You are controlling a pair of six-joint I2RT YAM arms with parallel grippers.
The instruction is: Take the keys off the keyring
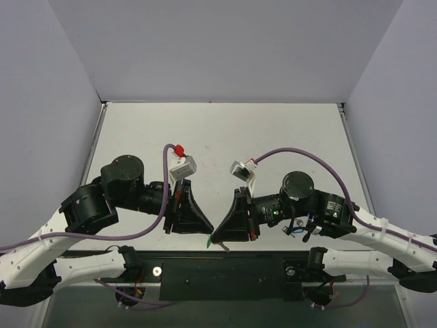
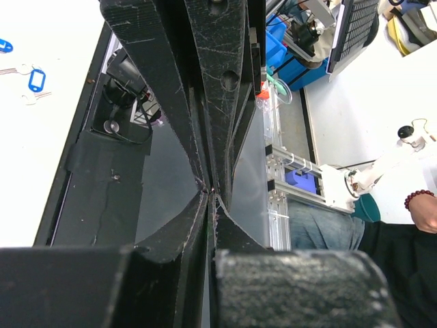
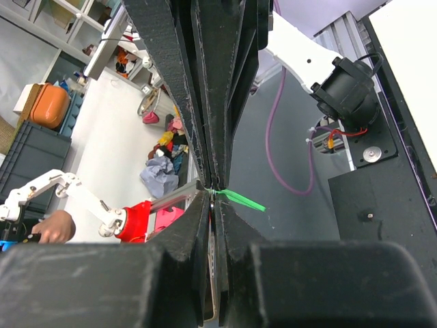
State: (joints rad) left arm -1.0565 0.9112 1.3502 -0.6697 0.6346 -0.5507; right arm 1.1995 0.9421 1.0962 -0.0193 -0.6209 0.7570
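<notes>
Table (image 1: 287, 137) edge: left fingers (image 2: 174, 229) clenched; right fingers (image 3: 188, 225) pinch keys (image 3: 240, 199), hidden from left wrist.

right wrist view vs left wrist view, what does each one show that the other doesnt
Only the right wrist view shows the green key tag, which pokes out sideways where the fingertips meet. Only the left wrist view shows the blue-tagged keys, which lie off to the side on the white table. Both views show the left gripper and the right gripper shut and meeting tip to tip. Neither view shows the keyring clearly.
</notes>
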